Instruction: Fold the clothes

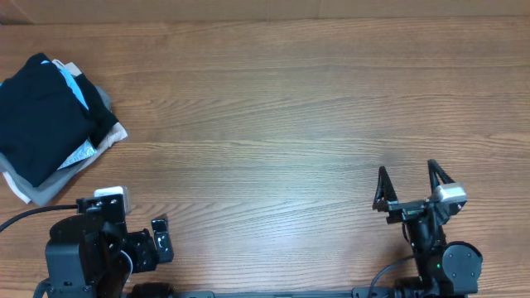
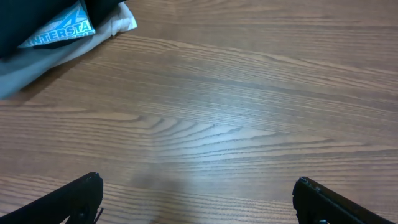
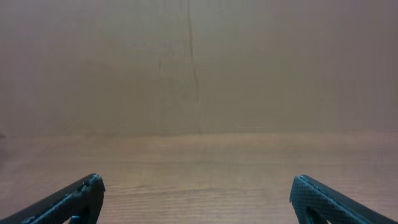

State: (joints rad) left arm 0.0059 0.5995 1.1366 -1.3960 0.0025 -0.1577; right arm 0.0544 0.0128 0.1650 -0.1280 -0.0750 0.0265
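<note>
Both arms were black. The left arm (image 1: 79, 257) had a boxy housing, a pale grey-white block (image 1: 112, 197) on top and a black cable (image 1: 25, 217) leading away. The right arm (image 1: 451, 265) had a rounded joint housing, a similar pale block (image 1: 447, 194) and a looped black cable (image 1: 383, 280). The right gripper (image 1: 406, 170) had slim, tapered black jaws with a woven, carbon-like surface; the left gripper (image 1: 162, 234) had matte black jaws.

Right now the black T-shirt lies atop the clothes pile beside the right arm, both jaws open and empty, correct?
No: the overhead view shows the black T-shirt atop the pile beside the left arm, not the right. Both jaws are open and empty.
</note>
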